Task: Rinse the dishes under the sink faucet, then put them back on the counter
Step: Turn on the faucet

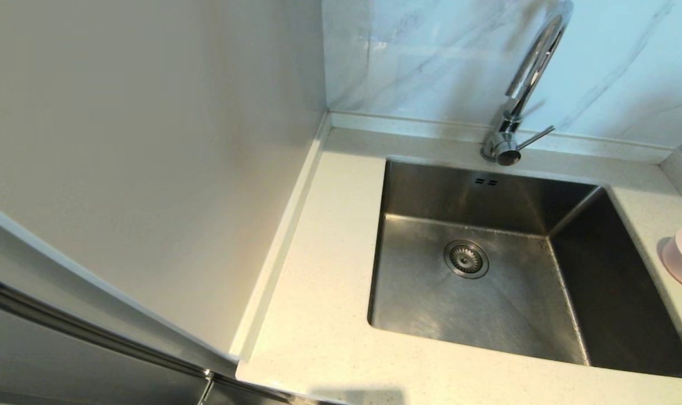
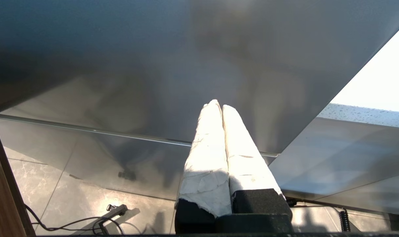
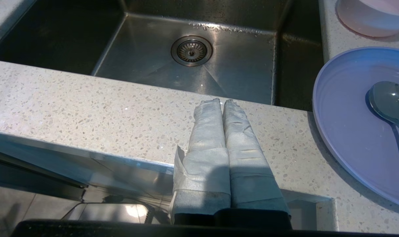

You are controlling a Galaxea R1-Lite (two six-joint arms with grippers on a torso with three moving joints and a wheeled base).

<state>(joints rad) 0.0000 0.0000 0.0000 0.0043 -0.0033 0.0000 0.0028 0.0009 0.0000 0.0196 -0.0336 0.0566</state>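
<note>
right gripper, tape-wrapped fingers pressed together, hovers over my speckled cream counter beside lilac plate holding metal spoon; left gripper likewise closed.

No text, label, brand, number or sign could be read in any of the views.
</note>
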